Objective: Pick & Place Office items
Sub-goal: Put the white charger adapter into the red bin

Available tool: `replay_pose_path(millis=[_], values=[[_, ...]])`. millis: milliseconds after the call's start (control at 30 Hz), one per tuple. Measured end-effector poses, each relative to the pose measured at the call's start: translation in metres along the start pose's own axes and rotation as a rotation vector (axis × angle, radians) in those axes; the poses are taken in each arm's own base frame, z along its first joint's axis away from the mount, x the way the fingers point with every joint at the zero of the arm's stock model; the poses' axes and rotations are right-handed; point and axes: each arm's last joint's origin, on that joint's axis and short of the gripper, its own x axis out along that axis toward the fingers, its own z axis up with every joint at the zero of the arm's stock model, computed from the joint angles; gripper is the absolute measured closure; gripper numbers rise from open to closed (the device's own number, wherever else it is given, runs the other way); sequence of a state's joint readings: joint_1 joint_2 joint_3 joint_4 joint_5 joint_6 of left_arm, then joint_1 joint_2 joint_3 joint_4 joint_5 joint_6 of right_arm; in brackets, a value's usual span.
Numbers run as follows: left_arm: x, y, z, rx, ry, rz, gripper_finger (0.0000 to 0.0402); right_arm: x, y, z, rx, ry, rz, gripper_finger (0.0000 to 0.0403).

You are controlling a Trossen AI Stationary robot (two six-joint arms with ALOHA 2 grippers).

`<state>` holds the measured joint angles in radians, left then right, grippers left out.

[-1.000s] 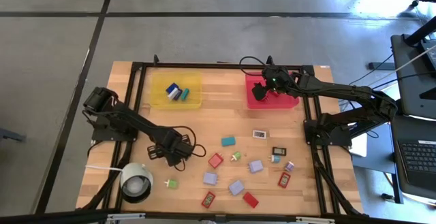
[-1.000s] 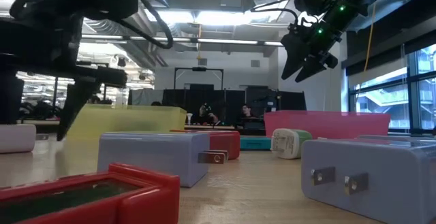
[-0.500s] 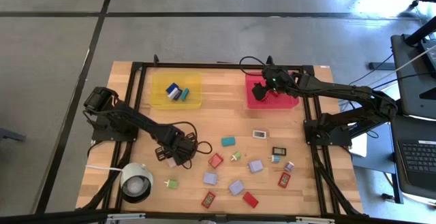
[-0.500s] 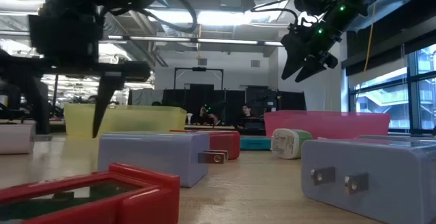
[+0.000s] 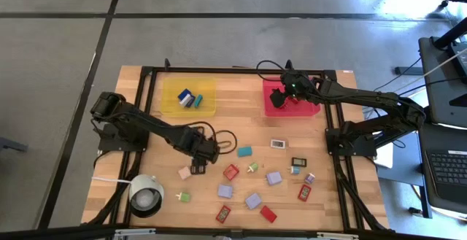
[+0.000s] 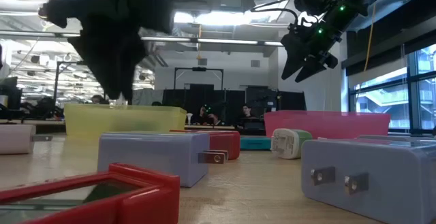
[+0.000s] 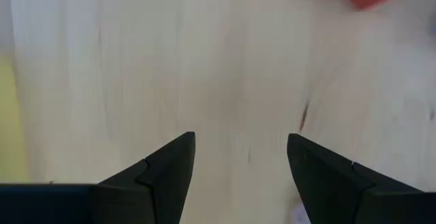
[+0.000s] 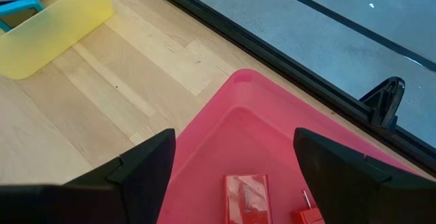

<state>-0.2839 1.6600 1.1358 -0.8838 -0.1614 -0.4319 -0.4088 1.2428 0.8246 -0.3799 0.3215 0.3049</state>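
High view: nearest the front edge of the surface lie the loose office items. A red block and a red-framed block lie closest to the edge, with three lilac blocks just behind them. A green clip lies near the white cylinder at the front-left corner. Farther back are a red block, a pink block, a teal block and a white block.

The left end effector hangs low over the middle of the surface, just left of the teal block. In the left wrist view its fingers stand wide apart with only bare wood between them, holding nothing.

Toward the rear, the yellow tray holds blue and teal items.

The right end effector hovers above the red tray at the rear right. In the right wrist view its fingers are spread wide and empty, with two red items lying in the tray below.

Low view: the right end effector hangs well clear of the pink tray wall.
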Motion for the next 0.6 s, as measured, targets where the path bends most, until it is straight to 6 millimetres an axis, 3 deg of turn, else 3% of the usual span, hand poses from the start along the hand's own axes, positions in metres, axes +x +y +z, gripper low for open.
replay_pose_path(millis=[167, 333, 600], values=[[-0.001, 0.001, -0.011, -0.202, 0.1, 0.026, 0.0171, 0.0, 0.0, 0.0, 0.0, 0.0, 0.0, 0.0101], [-0.004, -0.015, -0.021, -0.293, 0.186, -0.063, 0.0167, 0.0, 0.0, 0.0, 0.0, 0.0, 0.0, 0.0101], [-0.006, -0.036, -0.035, -0.309, 0.208, -0.037, 0.0101, 0.0, 0.0, 0.0, 0.0, 0.0, 0.0, 0.0101]])
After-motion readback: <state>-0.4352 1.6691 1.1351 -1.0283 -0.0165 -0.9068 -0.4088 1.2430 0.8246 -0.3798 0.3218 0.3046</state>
